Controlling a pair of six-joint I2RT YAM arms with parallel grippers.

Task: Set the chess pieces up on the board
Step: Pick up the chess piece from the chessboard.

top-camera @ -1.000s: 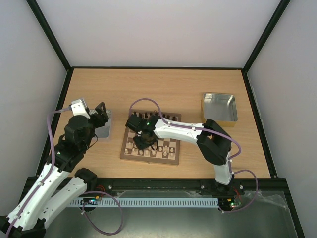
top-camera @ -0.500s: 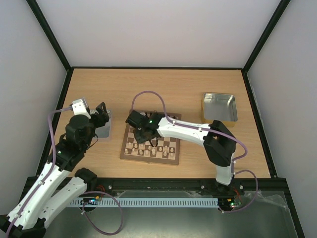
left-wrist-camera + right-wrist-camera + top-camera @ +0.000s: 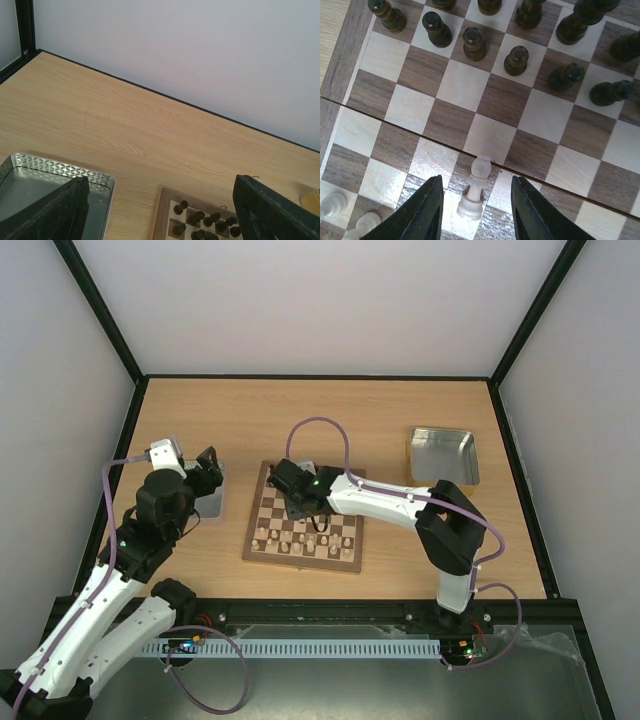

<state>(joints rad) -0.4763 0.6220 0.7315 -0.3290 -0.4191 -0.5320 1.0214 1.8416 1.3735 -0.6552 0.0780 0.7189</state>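
The cream pawn (image 3: 478,175) lies on its side on the board (image 3: 462,85) in the gap between the right jaws, which are apart and clear of it on both sides. It looks light, hard, smooth and narrow-footed, so I judge it tips or slips easily and is best pinched low on the stem. The left jaws, also spread wide, hover over the surface (image 3: 150,130), a metal tray (image 3: 60,167) partly behind one finger. Dark chessmen (image 3: 472,42) beyond the right jaws show plainly, but the other cream chess pieces (image 3: 332,202) beside one finger are cut off, and from above the arm hides the pawn.
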